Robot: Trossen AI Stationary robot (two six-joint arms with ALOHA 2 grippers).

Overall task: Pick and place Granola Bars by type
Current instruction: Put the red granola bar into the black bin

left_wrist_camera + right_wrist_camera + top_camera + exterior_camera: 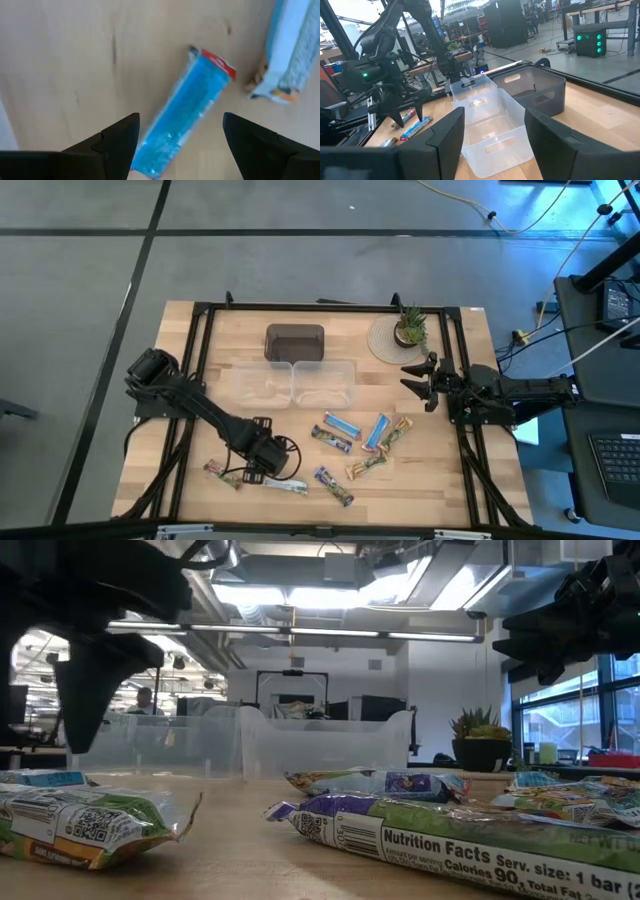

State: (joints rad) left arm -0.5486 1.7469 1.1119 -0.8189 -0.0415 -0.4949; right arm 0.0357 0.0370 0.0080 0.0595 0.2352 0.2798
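Several wrapped granola bars lie flat on the wooden table (pixel 200 330). Blue-white ones (pixel 342 423) (pixel 377 432), green-tan ones (pixel 367 465) and purple ones (pixel 333 485) lie at the front middle. My left gripper (pixel 258 472) is open at the front left, fingers pointing down, above a blue bar (pixel 200 85) that lies between the two fingers (pixel 117 140) without touching them. It also shows in the right wrist view (pixel 405 117). My right gripper (pixel 420 380) is open and empty, in the air near the right edge.
Two clear plastic tubs (pixel 265 380) (pixel 322 380) stand side by side at the table's middle, with a dark tray (pixel 295 343) behind them. A potted plant (pixel 408 330) stands on a round mat at the far right. Another bar (pixel 223 473) lies left of my left gripper.
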